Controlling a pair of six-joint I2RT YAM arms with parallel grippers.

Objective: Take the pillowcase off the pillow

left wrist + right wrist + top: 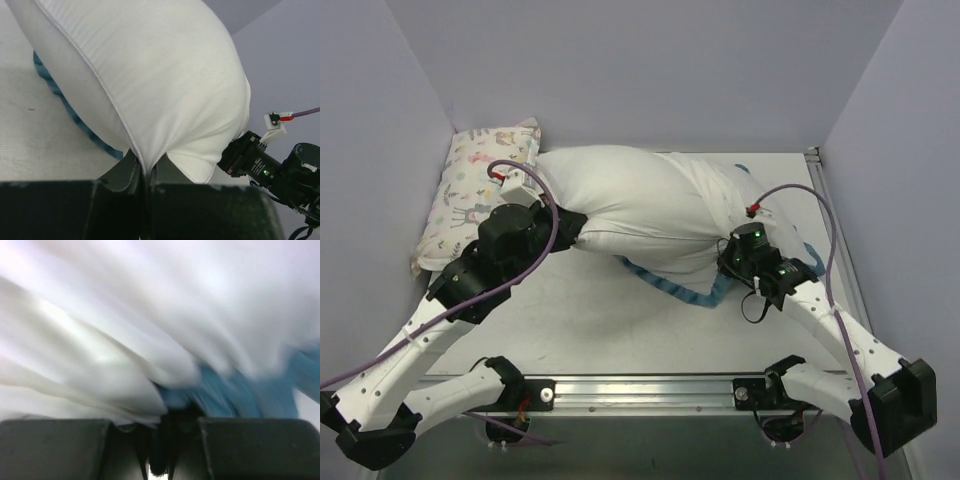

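White tabletop (620, 335) is stretching away from my two arm bases toward pale lilac walls (640, 70). At the near left corner of the pillow (620, 190), my left gripper (572, 230) is clamping down. Its jaws are closed on the stitched seam, and the plump white body is bulging up beyond the fingers (131, 172). At the pillow's right end, my right gripper (728, 256) is biting into the pillowcase (715, 200), jaws nearly together on bunched white cloth and teal frill (670, 283), though the wrist view is blurring there. The pillowcase is bunching around the pillow's right part, white face outward, its frill trailing onto the table just below the pillow's near edge. Beyond the pillow's left end, a small animal-print pillow (480, 175) is lying against the left wall.
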